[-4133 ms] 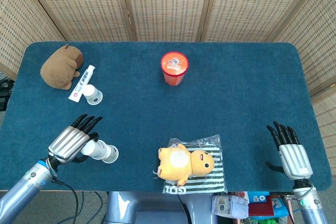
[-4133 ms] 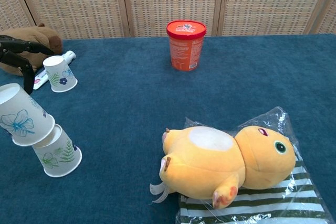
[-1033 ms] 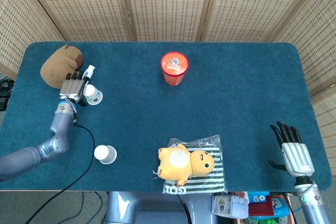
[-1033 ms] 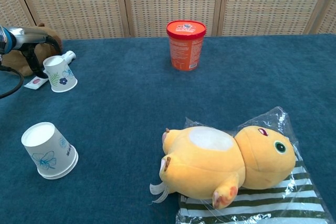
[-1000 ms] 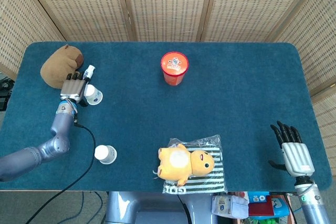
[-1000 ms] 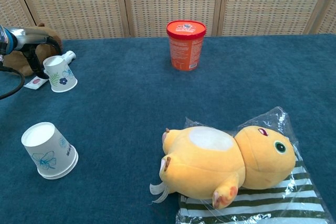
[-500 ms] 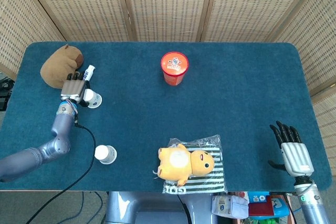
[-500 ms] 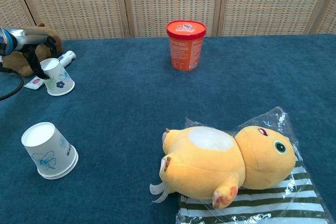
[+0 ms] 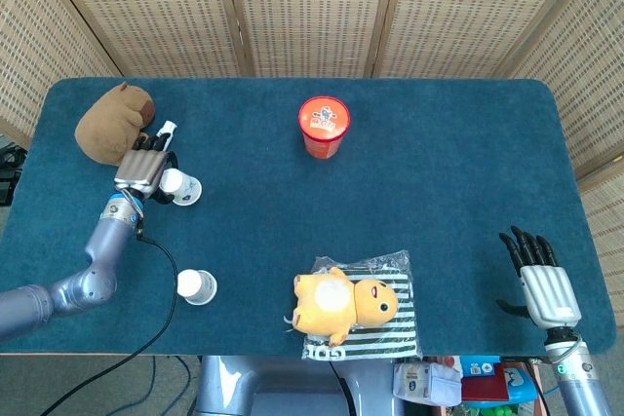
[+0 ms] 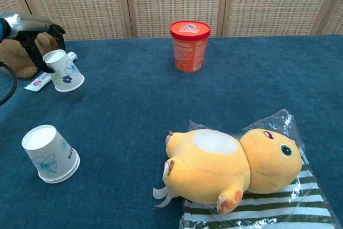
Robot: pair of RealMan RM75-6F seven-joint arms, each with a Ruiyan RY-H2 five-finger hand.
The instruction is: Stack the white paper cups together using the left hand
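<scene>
My left hand (image 9: 144, 170) grips a white paper cup (image 9: 181, 187) with a flower print at the table's left side. In the chest view the same cup (image 10: 65, 71) is tilted, mouth down and to the right, with the dark fingers (image 10: 38, 52) on its upper left side. A stack of white paper cups (image 9: 198, 287) stands upside down near the front left edge, also seen in the chest view as the stack (image 10: 49, 154). My right hand (image 9: 544, 283) hangs over the table's front right part, fingers apart and holding nothing.
A brown plush (image 9: 114, 122) and a toothpaste tube (image 10: 40, 82) lie just behind the held cup. A red tub (image 9: 324, 126) stands mid-table at the back. A yellow plush (image 9: 346, 304) lies on a striped bag (image 9: 390, 333) at the front edge.
After leaving one cup stacked on the other at the front left, my left hand reached the far cup, gripped it and has shifted it right, tilting it. The right hand stayed put.
</scene>
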